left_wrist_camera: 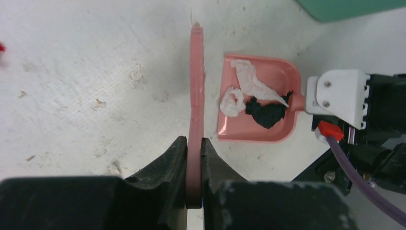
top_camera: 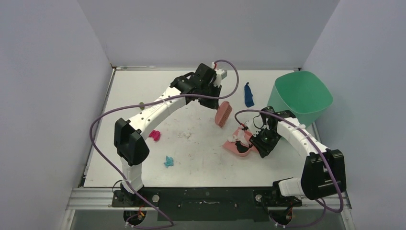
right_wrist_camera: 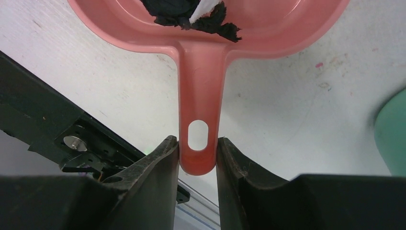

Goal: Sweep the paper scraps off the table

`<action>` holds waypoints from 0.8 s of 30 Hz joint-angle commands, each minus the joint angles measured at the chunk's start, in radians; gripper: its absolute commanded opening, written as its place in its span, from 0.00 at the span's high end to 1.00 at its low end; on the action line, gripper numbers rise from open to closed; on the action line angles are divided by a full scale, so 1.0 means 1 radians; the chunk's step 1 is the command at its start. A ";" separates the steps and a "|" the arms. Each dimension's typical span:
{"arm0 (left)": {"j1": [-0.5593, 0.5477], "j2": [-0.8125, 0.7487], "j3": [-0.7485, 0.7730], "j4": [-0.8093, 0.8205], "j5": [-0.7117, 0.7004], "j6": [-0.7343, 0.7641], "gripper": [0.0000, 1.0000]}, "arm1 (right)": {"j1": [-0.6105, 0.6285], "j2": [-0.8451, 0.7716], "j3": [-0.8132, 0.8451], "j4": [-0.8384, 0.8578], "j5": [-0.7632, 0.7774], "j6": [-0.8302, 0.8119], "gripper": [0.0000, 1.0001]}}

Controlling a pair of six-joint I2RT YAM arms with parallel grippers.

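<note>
**Table layout, clocked from its centre**

On the table (top_camera: 201,165), the bin (top_camera: 306,91) stands at 2 o'clock, with the far scrap (top_camera: 248,95) at 1, just left of it. The dustpan (top_camera: 230,144) lies at 4, with the pan scraps (left_wrist_camera: 258,98) inside. The brush (top_camera: 223,114) is at its 11. The left scrap (top_camera: 154,135) lies at 9 and the near scrap (top_camera: 168,161) at 8.

Top external: fixed high behind the arm bases (top_camera: 130,189), angled down, whole table (top_camera: 191,165) in frame | Left wrist: close, looking down along the brush (left_wrist_camera: 195,86) | Right wrist: closest, low over the dustpan (right_wrist_camera: 198,72) handle | Shared: dustpan and table surface in all three (fullest from left wrist)
</note>
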 commanded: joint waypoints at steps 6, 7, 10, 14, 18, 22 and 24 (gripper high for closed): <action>0.068 0.112 0.235 0.204 -0.011 -0.148 1.00 | -0.044 -0.104 -0.033 -0.043 0.047 -0.028 0.95; 0.069 0.138 0.265 0.241 0.015 -0.180 1.00 | -0.052 -0.103 -0.038 -0.043 0.047 -0.031 0.95; 0.071 0.202 0.276 0.383 0.049 -0.297 1.00 | -0.070 -0.104 -0.053 -0.040 0.038 -0.037 0.95; 0.087 0.295 0.258 0.627 0.100 -0.507 1.00 | -0.078 -0.114 -0.053 -0.034 0.034 -0.031 0.95; 0.093 0.444 0.361 0.713 0.116 -0.627 1.00 | -0.080 -0.113 -0.059 -0.028 0.032 -0.021 0.95; 0.094 0.566 0.450 0.680 0.087 -0.670 1.00 | -0.084 -0.110 -0.061 -0.031 0.035 -0.018 0.95; 0.097 0.588 0.437 0.675 0.068 -0.679 1.00 | -0.086 -0.110 -0.061 -0.031 0.038 -0.016 0.95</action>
